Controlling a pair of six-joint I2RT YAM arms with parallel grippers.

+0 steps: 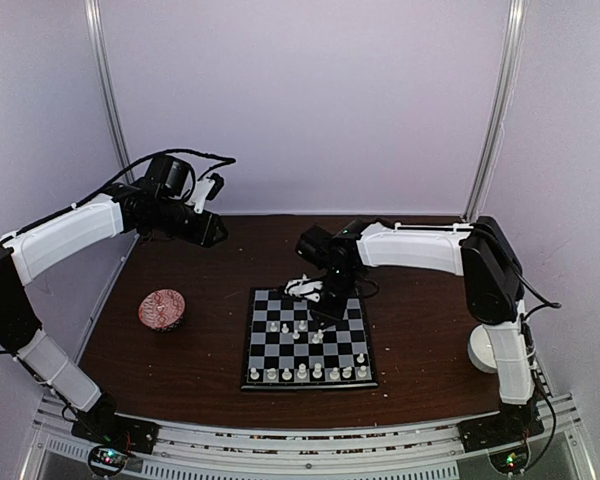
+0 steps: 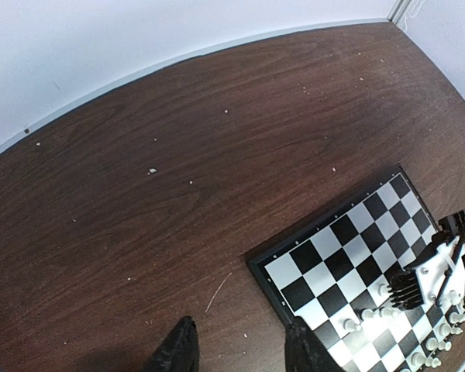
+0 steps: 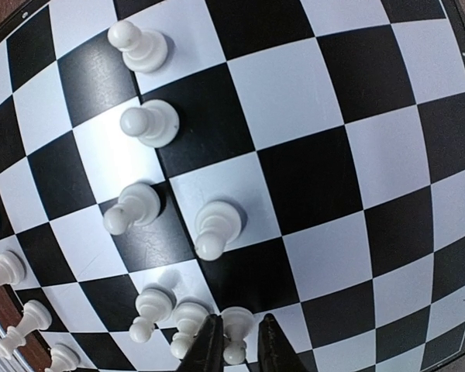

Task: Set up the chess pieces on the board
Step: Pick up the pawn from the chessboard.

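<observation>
The board [image 1: 257, 345] lies at the table's front middle, with a row of white chess pieces [image 1: 302, 372] along its near edge and a few pawns [image 1: 285, 327] mid-board. My right gripper [image 1: 318, 322] is low over the board's middle. In the right wrist view its fingers [image 3: 210, 343] close round one white pawn [image 3: 236, 335] standing on the board [image 3: 356, 139], beside two more pawns [image 3: 187, 322]. Several other pawns [image 3: 215, 227] stand further out. My left gripper [image 1: 220, 232] is open and empty, high at the back left; in its own view its fingertips [image 2: 175, 350] hang over bare table beside the board's corner [image 2: 349, 248].
A red patterned bowl [image 1: 162, 308] sits left of the board. A white bowl [image 1: 483, 350] sits at the right edge behind the right arm. Pale crumbs [image 2: 151, 170] are scattered over the brown table. Walls close in at the back and sides.
</observation>
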